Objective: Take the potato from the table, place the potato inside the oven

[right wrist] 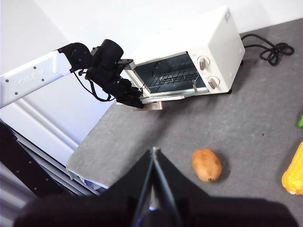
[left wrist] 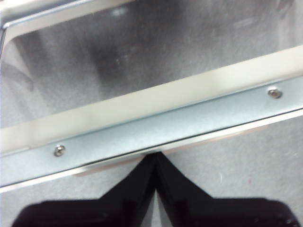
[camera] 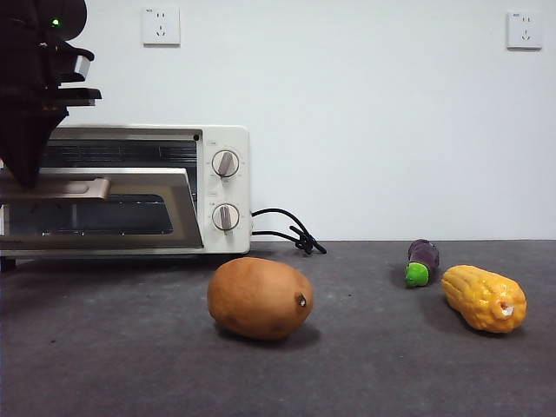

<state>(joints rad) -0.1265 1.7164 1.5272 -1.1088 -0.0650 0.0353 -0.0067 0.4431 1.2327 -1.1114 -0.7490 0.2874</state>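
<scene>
The orange-brown potato point(camera: 259, 298) point(right wrist: 207, 164) lies on the dark grey table point(camera: 391, 365) in front of the cream-white oven point(camera: 224, 191) point(right wrist: 213, 42). The oven's glass door point(camera: 130, 213) is tilted partly open, with a wire rack showing inside. My left gripper point(camera: 26, 174) point(left wrist: 154, 158) point(right wrist: 135, 100) is at the door's outer edge, shut with nothing in it. My right gripper point(right wrist: 154, 152) hangs high above the table, shut with nothing in it, well apart from the potato.
A yellow corn cob point(camera: 483, 298) point(right wrist: 294, 172) and a small purple eggplant point(camera: 423, 261) lie to the right of the potato. The oven's black cord point(camera: 291, 230) point(right wrist: 272, 49) is coiled beside the oven on its knob side. The table's edge runs near the left arm.
</scene>
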